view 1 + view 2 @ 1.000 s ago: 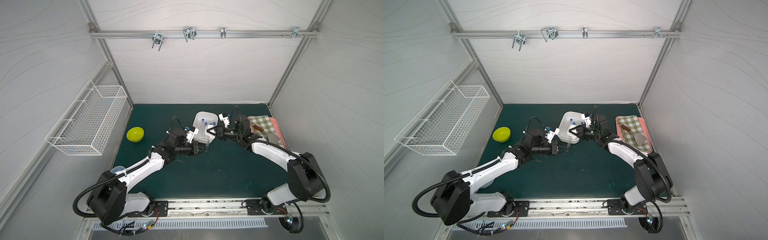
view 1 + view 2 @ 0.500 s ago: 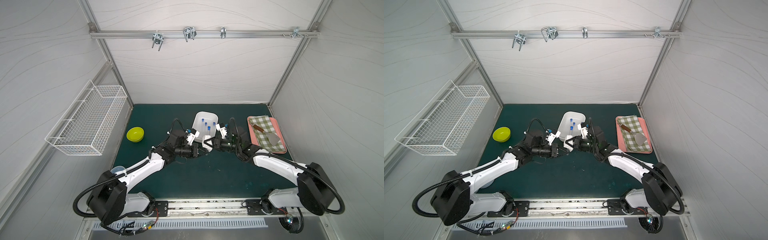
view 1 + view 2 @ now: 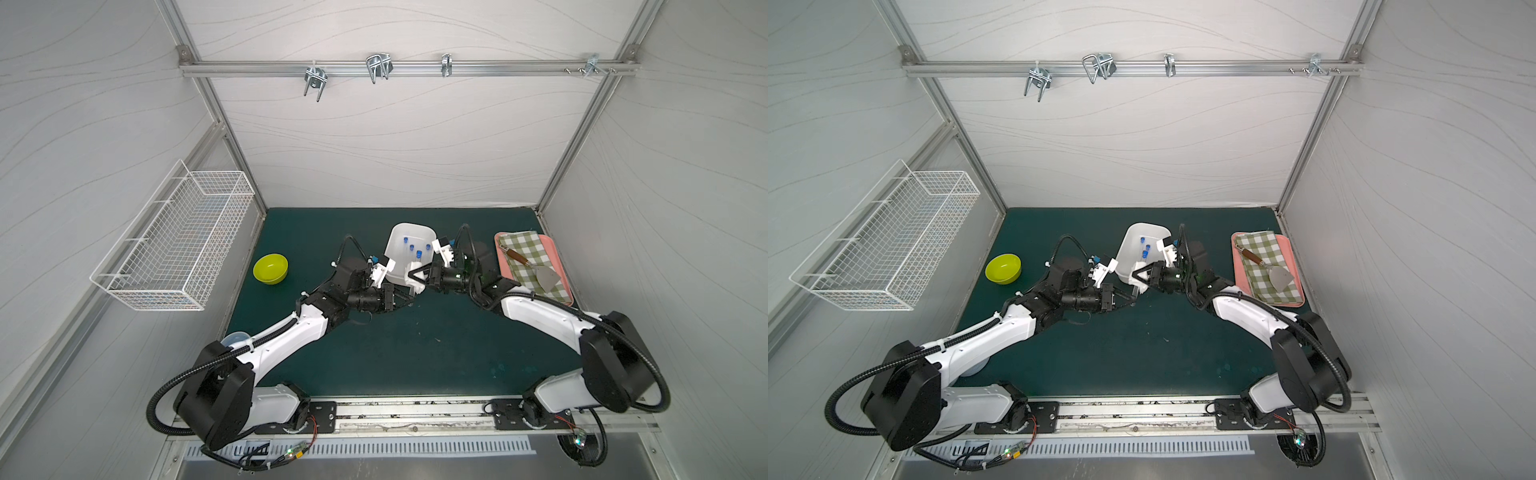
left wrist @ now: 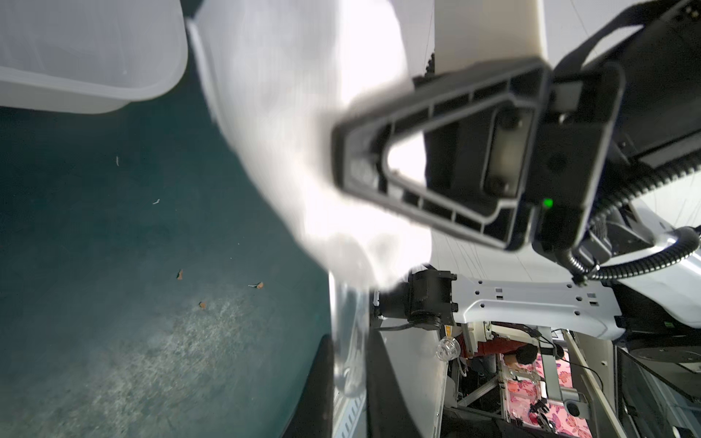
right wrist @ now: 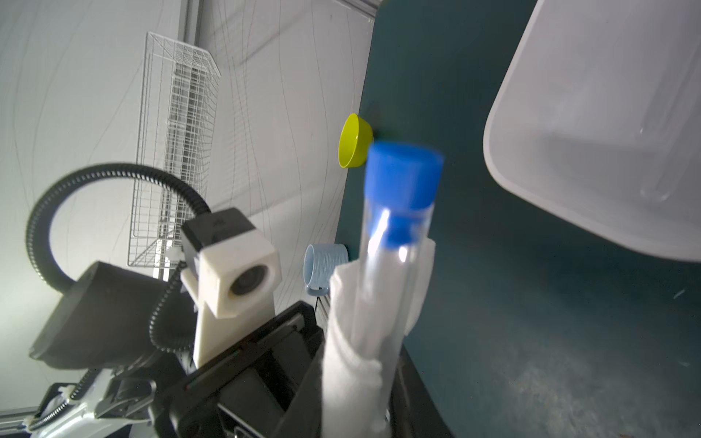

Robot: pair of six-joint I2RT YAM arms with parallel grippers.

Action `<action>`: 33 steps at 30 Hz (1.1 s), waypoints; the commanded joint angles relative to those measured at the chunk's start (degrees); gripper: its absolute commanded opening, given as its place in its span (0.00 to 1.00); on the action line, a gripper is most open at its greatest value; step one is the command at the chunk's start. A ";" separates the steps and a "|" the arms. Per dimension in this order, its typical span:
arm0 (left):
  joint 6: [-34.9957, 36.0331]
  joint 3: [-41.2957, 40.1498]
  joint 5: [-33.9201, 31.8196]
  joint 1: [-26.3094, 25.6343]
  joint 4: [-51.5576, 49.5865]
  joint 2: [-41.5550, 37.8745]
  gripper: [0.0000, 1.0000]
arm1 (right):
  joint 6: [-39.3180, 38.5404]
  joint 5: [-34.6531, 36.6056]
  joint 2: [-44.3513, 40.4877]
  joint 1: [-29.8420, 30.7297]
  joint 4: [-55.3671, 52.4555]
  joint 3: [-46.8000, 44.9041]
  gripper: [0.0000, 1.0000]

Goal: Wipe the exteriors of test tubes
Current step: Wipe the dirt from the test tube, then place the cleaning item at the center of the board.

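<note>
So, with our right claw clamped on the white cloth (image 5: 343, 341) and left claw pinching the test tube (image 5: 383, 299), we judged quick lengthwise strokes best.

Enclosure contents, by position in a top view.
Tub (image 3: 409, 226) upper centre of mat (image 3: 415, 353), test tubes (image 3: 412, 248) in it; one test tube (image 5: 383, 288) inside wiping cloth (image 5: 341, 341) just below tub, between left gripper (image 3: 407, 298) and right gripper (image 3: 412, 279); bowl (image 3: 270, 268) left of tub; wire basket (image 3: 178, 241) on left wall (image 3: 83, 124); tray (image 3: 545, 242) right, napkin (image 3: 525, 249) on it, spatula (image 3: 540, 276) on napkin; cup (image 3: 232, 337) lower left.
</note>
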 commanded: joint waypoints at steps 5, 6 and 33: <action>0.27 -0.08 1.54 0.04 1.65 -3.55 0.10 | -2.35 -2.79 8.66 -6.18 -0.35 8.75 0.25; 0.49 -0.07 1.63 -0.03 1.27 -3.56 0.10 | -2.39 -3.29 9.53 -6.93 -0.28 9.80 0.25; 3.99 4.20 0.34 2.24 -2.81 -0.35 0.10 | 0.62 -7.58 7.70 -20.15 3.78 5.53 0.25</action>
